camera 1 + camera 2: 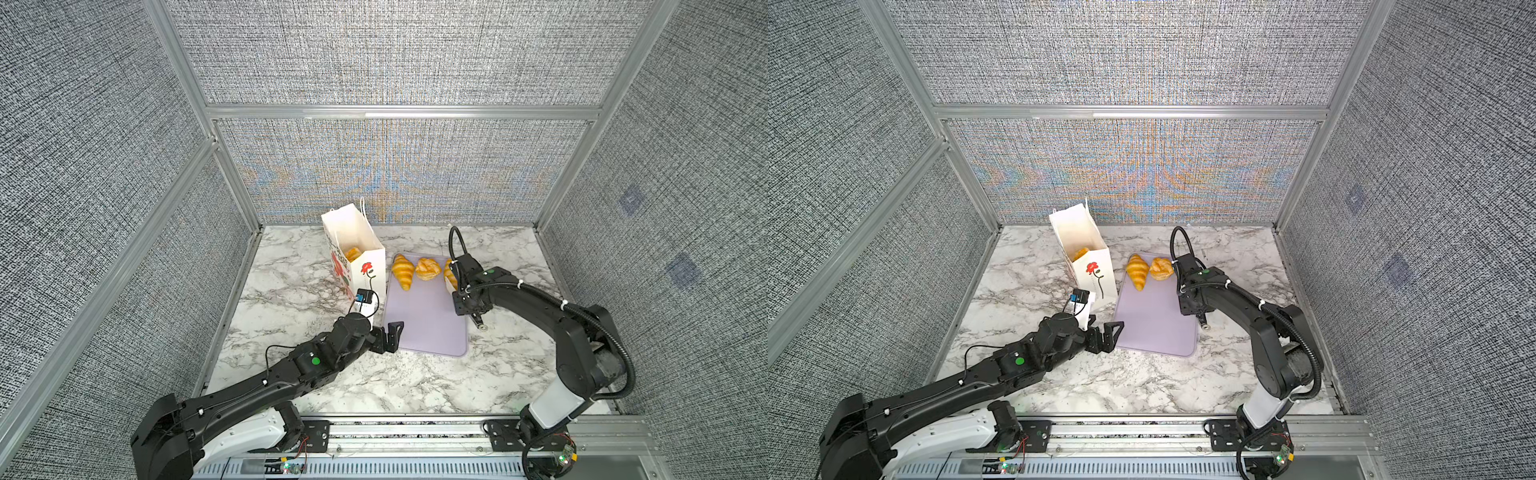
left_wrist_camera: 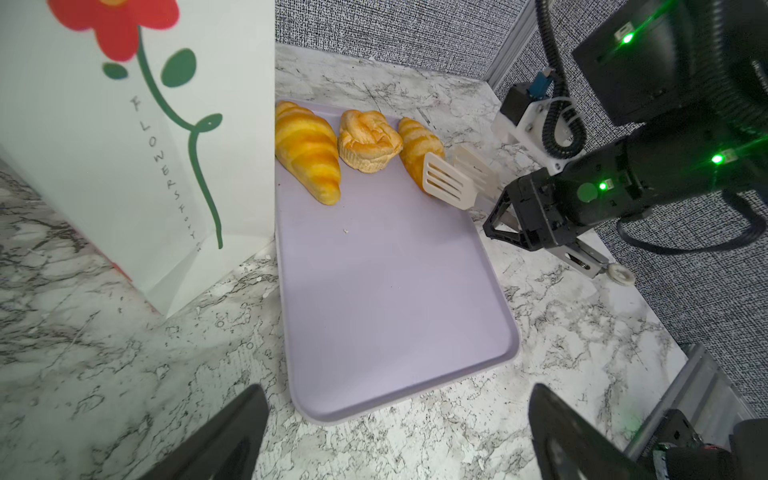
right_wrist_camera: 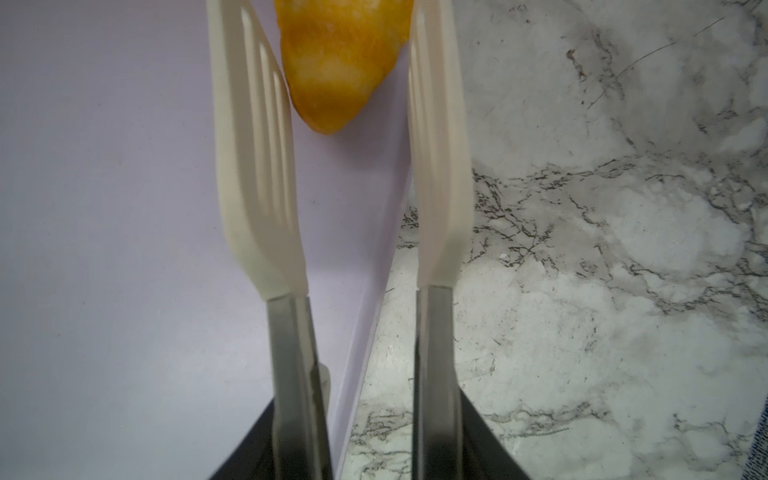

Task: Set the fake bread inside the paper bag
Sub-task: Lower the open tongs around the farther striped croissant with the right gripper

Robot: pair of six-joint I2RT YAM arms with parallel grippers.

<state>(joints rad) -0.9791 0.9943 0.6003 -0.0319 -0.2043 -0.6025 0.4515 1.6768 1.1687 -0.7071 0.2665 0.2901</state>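
Observation:
The white paper bag (image 1: 360, 237) (image 1: 1084, 232) (image 2: 124, 174) with a red flower stands open at the back left, one fake bread (image 1: 353, 252) (image 1: 1080, 253) inside. On the lilac tray (image 1: 424, 328) (image 1: 1154, 328) (image 2: 386, 291) lie a croissant (image 1: 403, 272) (image 1: 1137, 271) (image 2: 309, 151), a round knotted pastry (image 1: 428, 269) (image 1: 1161, 268) (image 2: 368, 139) and a second croissant (image 1: 448, 270) (image 2: 415, 145) (image 3: 340, 62). My right gripper (image 2: 442, 156) (image 3: 330, 6) carries white slotted tong blades; they touch both flanks of that second croissant, which rests on the tray. My left gripper (image 1: 395, 332) (image 1: 1115, 332) (image 2: 395, 392) is open and empty at the tray's near left corner.
The marble tabletop (image 1: 332, 386) is walled by grey fabric panels on aluminium frames at the left, back and right. The bag stands right against the tray's left edge. A metal rail (image 1: 415, 432) runs along the front.

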